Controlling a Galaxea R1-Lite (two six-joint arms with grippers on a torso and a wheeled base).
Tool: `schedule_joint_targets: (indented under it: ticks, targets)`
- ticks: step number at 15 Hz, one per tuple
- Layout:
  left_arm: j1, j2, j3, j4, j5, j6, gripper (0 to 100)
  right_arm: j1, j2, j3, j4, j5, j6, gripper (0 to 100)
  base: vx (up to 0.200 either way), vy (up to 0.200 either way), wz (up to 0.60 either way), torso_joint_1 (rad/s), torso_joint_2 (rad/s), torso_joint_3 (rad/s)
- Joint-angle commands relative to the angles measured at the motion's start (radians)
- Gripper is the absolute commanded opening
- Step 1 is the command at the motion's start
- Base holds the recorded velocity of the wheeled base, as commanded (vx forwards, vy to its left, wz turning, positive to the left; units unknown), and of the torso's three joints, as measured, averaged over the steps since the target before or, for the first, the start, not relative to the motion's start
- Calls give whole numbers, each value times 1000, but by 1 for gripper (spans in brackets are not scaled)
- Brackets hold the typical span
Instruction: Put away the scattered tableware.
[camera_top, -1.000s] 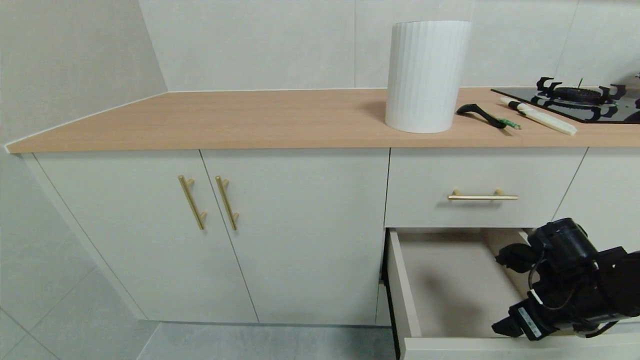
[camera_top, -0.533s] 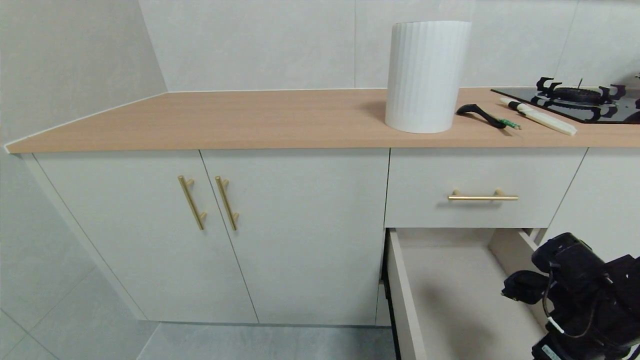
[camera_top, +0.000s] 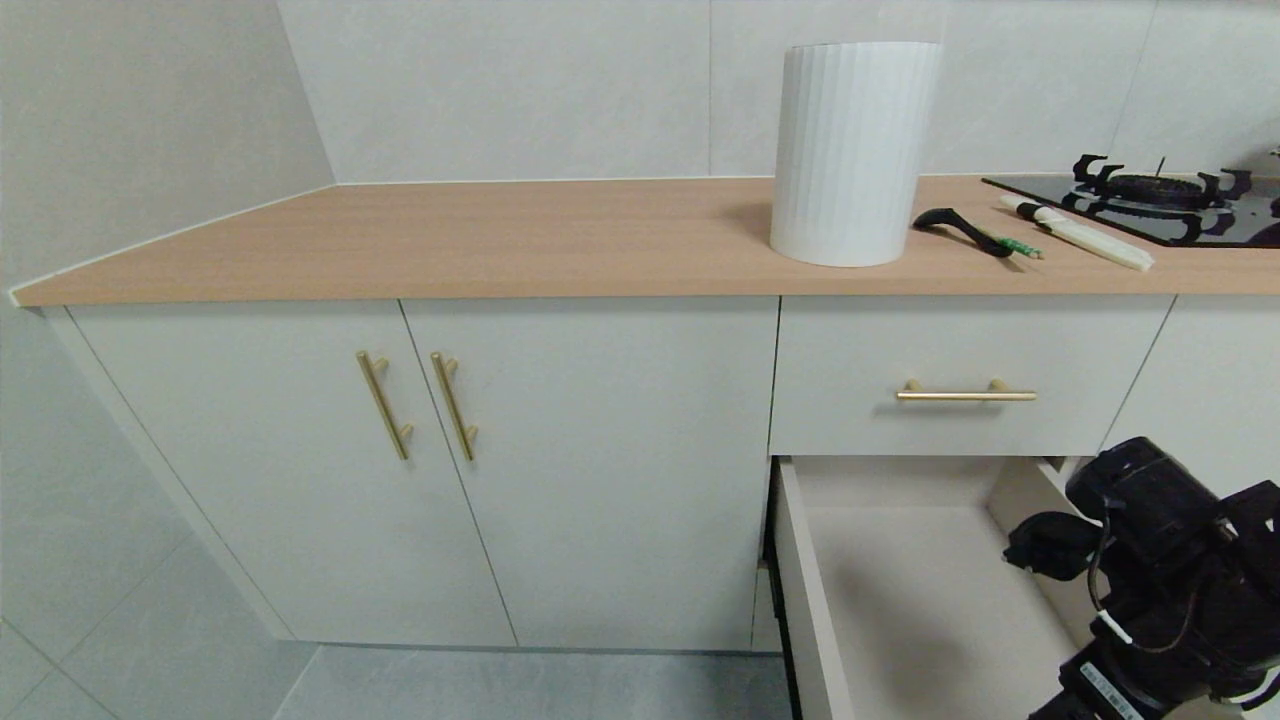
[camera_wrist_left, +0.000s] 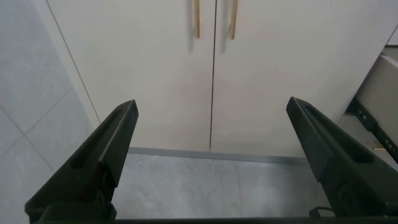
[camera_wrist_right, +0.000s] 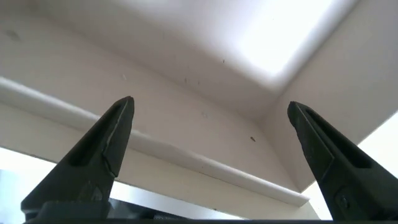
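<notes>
Right arm low, wrist over the open drawer (camera_top: 803, 570). Right tool (camera_wrist_right: 208, 107) points into the drawer's inner corner, jaws wide, nothing held. Left arm also low. Left tool (camera_wrist_left: 211, 104) faces the bottom of the doors (camera_wrist_left: 155, 62) with the floor (camera_wrist_left: 186, 180) below it, jaws wide, nothing held.

Tableware: 2 pieces, both up on the counter (camera_top: 500, 240), above and beyond the right tool, well apart from it.
- 1 black spoon (camera_top: 962, 231), green handle end
- 1 long white utensil (camera_top: 1080, 233), black band, near the spoon

1 white ribbed cylinder (camera_top: 850, 150), upright, just beside the spoon.

Drawers: 2, upper shut, lower open with a smooth beige inside. Doors: 2, flat and pale. Brass bar handles (camera_top: 965, 395): 3. Counter is wood-grain. 1 black glass hob (camera_top: 1170, 225), just past the white utensil.
</notes>
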Motion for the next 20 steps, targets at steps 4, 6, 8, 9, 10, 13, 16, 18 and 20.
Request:
schedule_joint_targets:
  ticks: [4,6,8,9,10,13,16,18,20]
  targets:
    - [1,0,0,0,0,0,100,-51,-126,-72,-76,94,70,100,0,0,0,0,0,0]
    - [1,0,0,0,0,0,100,-71,-137,-57,-150,92,76,100,0,0,0,0,0,0]
    - [1,0,0,0,1,0,100,-90,-149,-58,-198,78,77,100,0,0,0,0,0,0]
    - [1,0,0,0,1,0,100,-90,-149,-58,-198,78,77,100,0,0,0,0,0,0]
    - [1,0,0,0,0,0,100,-110,-194,-55,-239,75,73,100,0,0,0,0,0,0]
    - [1,0,0,0,0,0,100,-122,-201,-55,-241,71,71,100,0,0,0,46,-242,-207]
    - [1,0,0,0,0,0,100,-136,-223,-84,-242,71,65,100,0,0,0,137,-382,-294]
    - [1,0,0,0,0,0,100,-136,-215,-120,-242,74,65,100,0,0,0,163,-527,-290]
    - [1,0,0,0,1,0,100,-136,-200,-155,-242,77,64,100,0,0,0,171,-466,-288]
